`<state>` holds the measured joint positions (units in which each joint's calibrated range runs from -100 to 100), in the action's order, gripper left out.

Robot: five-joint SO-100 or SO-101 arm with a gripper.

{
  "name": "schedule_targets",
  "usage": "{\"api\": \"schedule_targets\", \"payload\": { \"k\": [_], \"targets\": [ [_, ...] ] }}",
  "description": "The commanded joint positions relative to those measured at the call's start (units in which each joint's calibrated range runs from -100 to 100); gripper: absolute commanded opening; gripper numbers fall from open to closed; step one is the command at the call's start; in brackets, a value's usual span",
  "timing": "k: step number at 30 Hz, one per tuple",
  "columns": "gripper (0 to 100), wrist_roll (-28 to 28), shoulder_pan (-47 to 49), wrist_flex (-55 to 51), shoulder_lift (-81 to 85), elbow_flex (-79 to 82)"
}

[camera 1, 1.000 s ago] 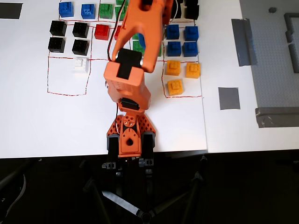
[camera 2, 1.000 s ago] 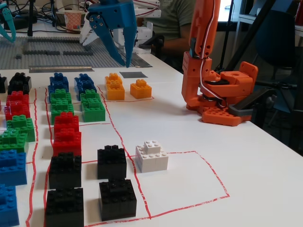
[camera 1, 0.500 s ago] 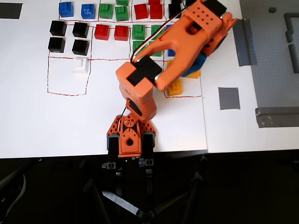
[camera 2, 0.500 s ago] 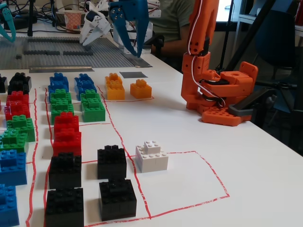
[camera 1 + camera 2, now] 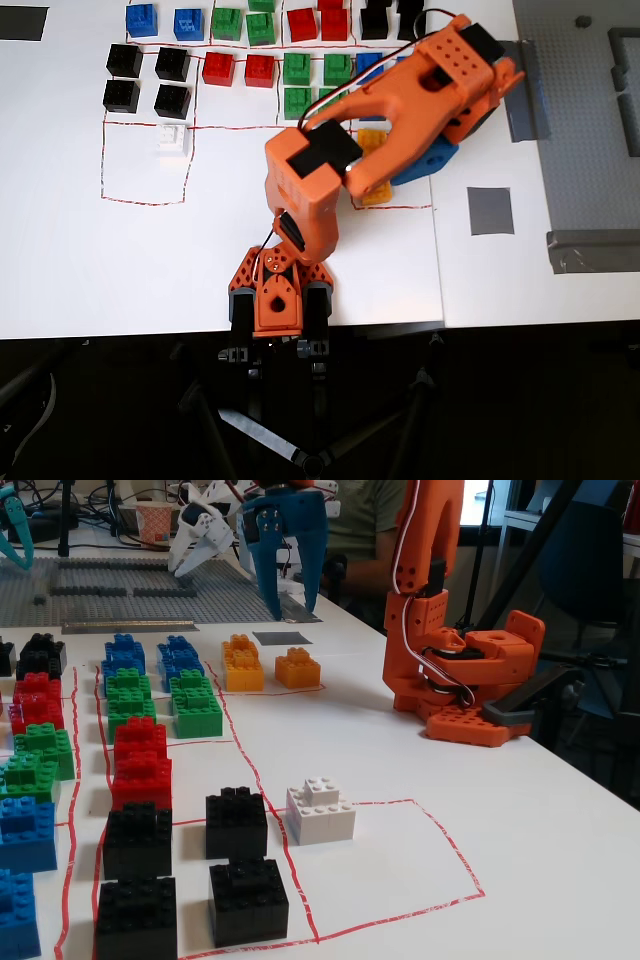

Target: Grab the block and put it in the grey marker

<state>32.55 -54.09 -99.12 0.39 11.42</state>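
Hand is spread and empty above the yellow block; I'd center it, then drop straight down before pinching.

You get bright, even daylight-like lighting in both views, soft faint shadows under the blocks, slight glare off the white table, and a softly blurred background in the fixed view.

Block: yellow-orange. Marker: mid-grey tape. Gripper blue, arm orange w/ black patches; table white, red outlines.
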Motion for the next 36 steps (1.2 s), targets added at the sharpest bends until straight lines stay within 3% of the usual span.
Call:
{"api": "schedule_targets", "payload": {
  "k": [1, 9, 25, 36],
  "targets": [
    [20, 1.37, -1.82, -0.88, 1.94, -5.29],
    [25, 2.2, -3.15, -0.88, -3.33, -5.2],
    [25, 0.59, -3.23, -0.72, -13.52, -5.75],
    [24, 0.34, -3.65, 5.97, -18.79, -2.66]
  ]
}}
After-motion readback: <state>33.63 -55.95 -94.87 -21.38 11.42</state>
